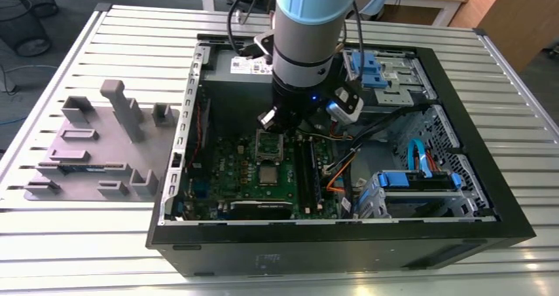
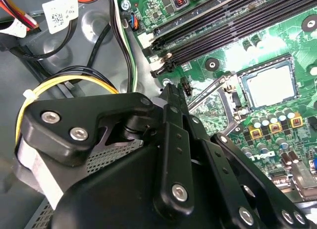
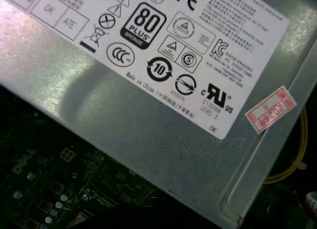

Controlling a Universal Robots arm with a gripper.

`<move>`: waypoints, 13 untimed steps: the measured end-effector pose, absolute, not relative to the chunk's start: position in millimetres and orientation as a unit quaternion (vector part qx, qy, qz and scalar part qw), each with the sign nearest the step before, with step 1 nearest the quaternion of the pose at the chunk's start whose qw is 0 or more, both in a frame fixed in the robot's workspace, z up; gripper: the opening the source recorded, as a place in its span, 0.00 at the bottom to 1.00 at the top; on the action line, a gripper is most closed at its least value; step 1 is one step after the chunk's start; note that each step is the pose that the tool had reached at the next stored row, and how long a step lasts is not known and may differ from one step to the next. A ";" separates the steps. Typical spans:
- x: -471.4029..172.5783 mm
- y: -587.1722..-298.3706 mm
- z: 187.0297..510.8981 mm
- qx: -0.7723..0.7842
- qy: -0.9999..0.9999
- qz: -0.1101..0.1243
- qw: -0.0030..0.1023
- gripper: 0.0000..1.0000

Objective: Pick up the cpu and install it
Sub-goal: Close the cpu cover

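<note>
I hover inside the computer case (image 1: 489, 198), above the green board (image 1: 262, 178). The cpu (image 2: 270, 85) sits in its socket. Whether my fingers are spread or pressed together, I cannot tell.

The exterior view looks steeply down from above and a little off at the open computer case (image 1: 489, 198) lying on a slatted metal table (image 1: 105, 243), taking in the whole case and the arm (image 1: 307, 40) reaching into it. The second wrist view rides close behind the black gripper body (image 2: 163, 179) and faces the green motherboard (image 2: 277, 45) — the same board the exterior view shows mid-case. The first wrist view sits very near the grey power-supply box (image 3: 163, 125), with a dark strip of board beside it.
</note>
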State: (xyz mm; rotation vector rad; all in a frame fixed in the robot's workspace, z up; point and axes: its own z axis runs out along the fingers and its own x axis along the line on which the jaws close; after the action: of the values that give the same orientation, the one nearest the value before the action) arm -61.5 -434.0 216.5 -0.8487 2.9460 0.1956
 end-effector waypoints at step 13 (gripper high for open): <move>-64.2 -435.4 222.9 -0.277 0.958 0.062 0.039 0.11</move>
State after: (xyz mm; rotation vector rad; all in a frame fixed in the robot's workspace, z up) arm -64.2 -435.4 222.9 -0.8477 2.9370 0.1915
